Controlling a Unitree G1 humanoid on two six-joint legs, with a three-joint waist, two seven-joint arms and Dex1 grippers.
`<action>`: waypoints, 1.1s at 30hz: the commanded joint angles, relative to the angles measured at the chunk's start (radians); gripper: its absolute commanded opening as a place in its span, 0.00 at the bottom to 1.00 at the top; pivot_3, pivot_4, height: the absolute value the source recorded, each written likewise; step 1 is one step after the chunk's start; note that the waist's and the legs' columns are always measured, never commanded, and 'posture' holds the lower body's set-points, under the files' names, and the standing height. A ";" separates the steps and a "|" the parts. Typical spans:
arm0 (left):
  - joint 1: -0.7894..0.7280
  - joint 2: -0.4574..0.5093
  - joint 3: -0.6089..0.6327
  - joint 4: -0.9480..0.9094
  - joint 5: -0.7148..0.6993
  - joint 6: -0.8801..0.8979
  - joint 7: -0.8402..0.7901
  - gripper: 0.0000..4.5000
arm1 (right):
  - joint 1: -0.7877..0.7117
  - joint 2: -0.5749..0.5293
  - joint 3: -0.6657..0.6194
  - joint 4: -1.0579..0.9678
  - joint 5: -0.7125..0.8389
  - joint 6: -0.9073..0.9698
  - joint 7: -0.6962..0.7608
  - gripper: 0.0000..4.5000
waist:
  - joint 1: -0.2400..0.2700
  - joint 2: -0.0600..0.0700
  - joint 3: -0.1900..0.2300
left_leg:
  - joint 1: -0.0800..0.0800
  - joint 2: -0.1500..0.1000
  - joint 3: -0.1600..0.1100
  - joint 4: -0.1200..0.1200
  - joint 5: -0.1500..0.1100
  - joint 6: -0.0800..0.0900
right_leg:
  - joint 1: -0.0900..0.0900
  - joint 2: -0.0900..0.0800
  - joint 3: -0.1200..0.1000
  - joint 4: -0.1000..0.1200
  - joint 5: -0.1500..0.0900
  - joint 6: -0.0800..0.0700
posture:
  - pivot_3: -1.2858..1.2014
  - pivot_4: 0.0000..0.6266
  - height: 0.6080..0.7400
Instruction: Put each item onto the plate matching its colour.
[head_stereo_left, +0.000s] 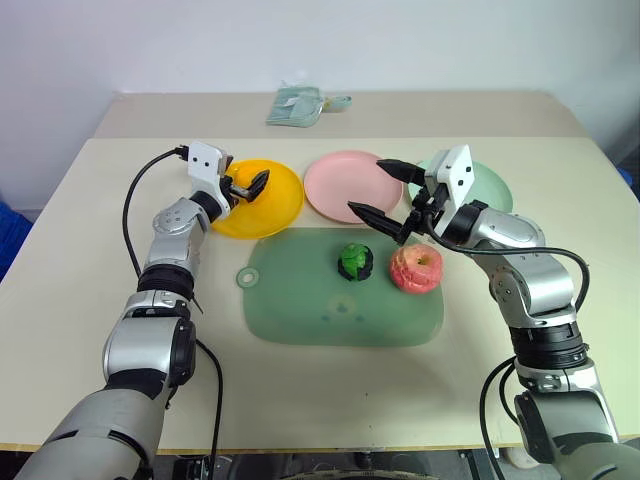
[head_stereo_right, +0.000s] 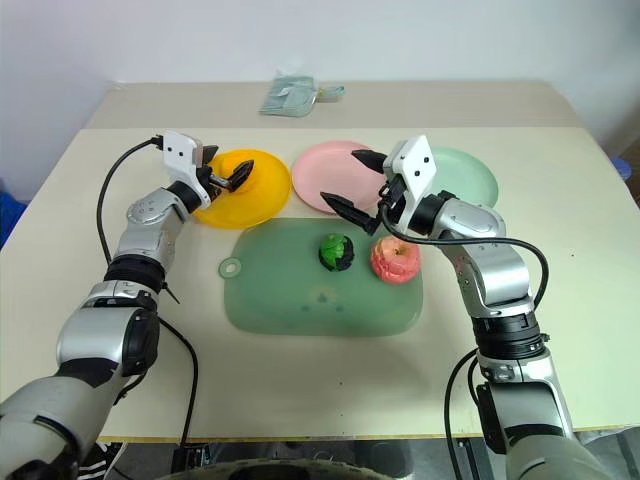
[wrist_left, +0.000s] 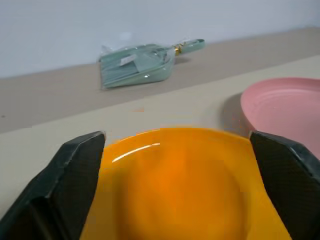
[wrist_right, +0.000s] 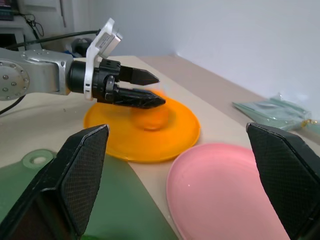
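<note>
Overhead, the left gripper (head_stereo_left: 258, 185) hung over the yellow plate (head_stereo_left: 283, 205), its two black fingers (head_stereo_left: 262, 179) spread wide and holding nothing. Seen from the right wrist, a blurred yellow-orange fruit (wrist_right: 151, 118) lay on that plate just beneath those fingers, free of them; whether it rested fully on the plate could not be told. The right gripper (head_stereo_left: 385, 190) hovered over the near edge of the pink plate (head_stereo_left: 345, 180) with its fingers (head_stereo_left: 372, 214) spread wide and empty, one tip reaching toward the green mat (head_stereo_left: 300, 300). On that translucent mat sat the dark green-and-black ball (head_stereo_left: 356, 262) and, just beside it toward the robot's right, the pink-red apple (head_stereo_left: 416, 267), stem dimple up; the two were close but not touching, and both lay near the lower finger of the right gripper. The pink plate stood bare between the yellow one and the mint green plate (head_stereo_left: 495, 185), which was partly hidden behind the right wrist. All three plates lay in a row on the pale bench (head_stereo_left: 90, 200), beyond the mat. At the far side of the bench rested a pale green dustpan (head_stereo_left: 297, 104) in clear wrapping
</note>
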 joint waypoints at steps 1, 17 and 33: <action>-0.004 0.034 -0.013 -0.061 0.024 -0.064 -0.049 0.99 | -0.004 -0.006 -0.029 -0.042 0.017 -0.011 0.004 1.00 | 0.000 0.000 0.000 | 0.000 0.000 0.000 0.000 0.000 0.000 | 0.000 0.000 0.000 0.000 0.000 0.000 | 0.52 0.24 0.92; 0.430 0.291 -0.057 -0.989 -0.406 0.521 -0.691 0.99 | 0.023 -0.200 0.043 -0.155 0.075 0.163 0.222 1.00 | -0.018 0.001 0.000 | 0.001 0.001 -0.001 -0.001 -0.002 0.003 | 0.001 -0.001 0.001 -0.001 0.000 -0.001 | 0.52 0.24 0.92; 0.529 0.334 -0.081 -1.053 -0.353 0.484 -0.712 0.99 | -0.080 -0.173 0.301 -0.033 -0.248 0.111 0.195 1.00 | -0.017 0.001 0.000 | 0.002 0.001 -0.001 -0.002 0.000 0.000 | 0.002 -0.001 0.001 -0.002 0.000 -0.001 | 0.52 0.24 0.92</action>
